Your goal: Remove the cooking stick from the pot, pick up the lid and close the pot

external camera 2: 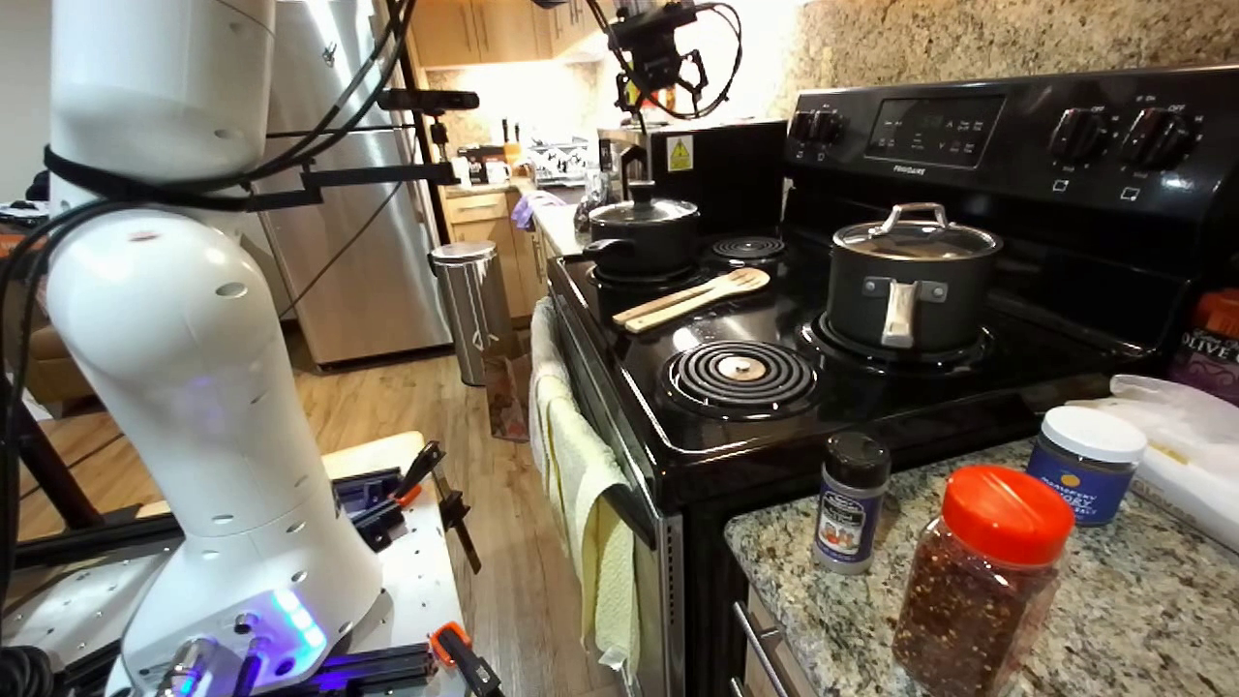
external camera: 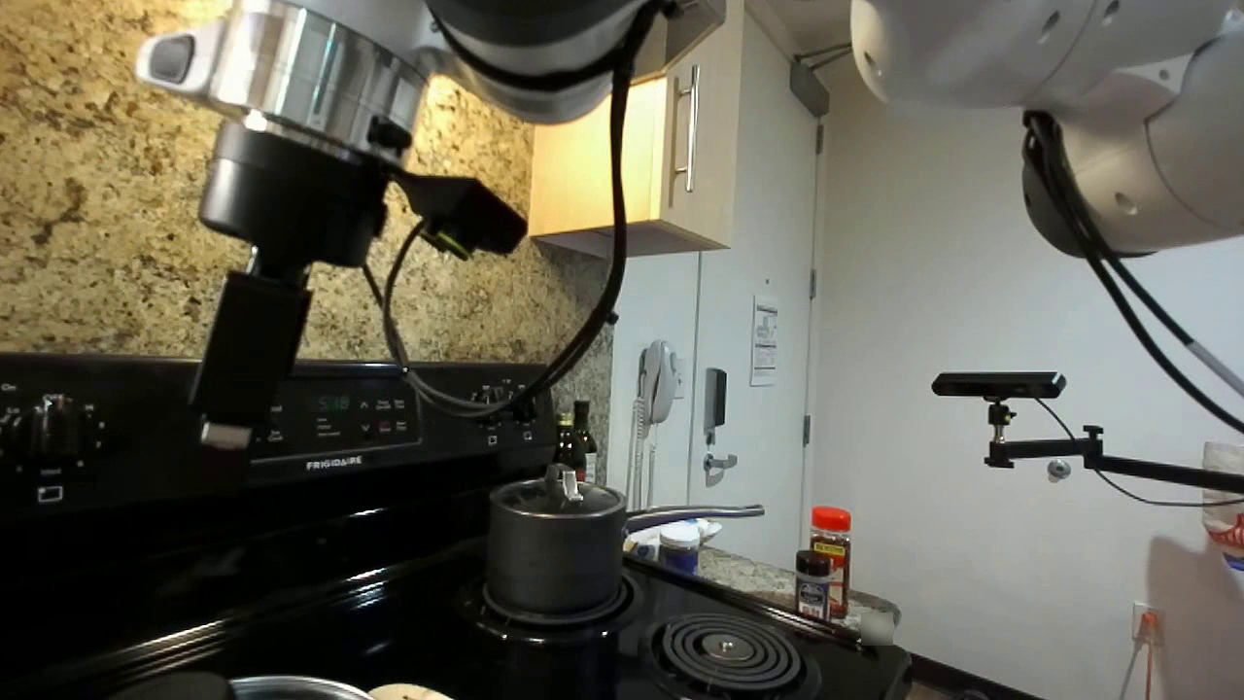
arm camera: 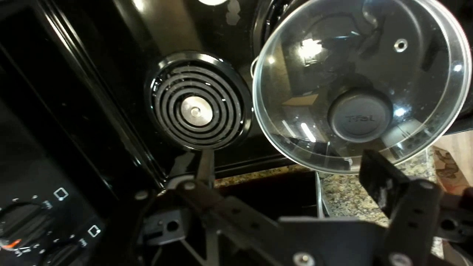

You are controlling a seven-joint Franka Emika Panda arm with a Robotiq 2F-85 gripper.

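The black pot (external camera 2: 641,242) stands on the far front burner in an exterior view. Its glass lid (external camera 2: 668,209) with a black knob sits on top. In the wrist view the lid (arm camera: 306,92) fills the upper right, its knob (arm camera: 360,116) facing up; it hides most of the pot. The lid's rim (external camera: 301,688) shows at the bottom of an exterior view. The cooking stick (external camera 2: 692,300), pale wood, lies on the stovetop beside another wooden utensil. My gripper (arm camera: 290,168) is open, with nothing between its fingers. It hangs above the stove (external camera 2: 666,102), higher than the lid, and also shows side-on (external camera: 225,433).
A second dark pot (external camera 2: 910,300) with a metal-handled glass lid stands on a back burner, also visible here (external camera: 556,549). Coil burners (external camera 2: 740,378) and the black control panel (external camera: 418,408) border the space. A red-capped jar (external camera 2: 982,600) and other jars stand on the counter.
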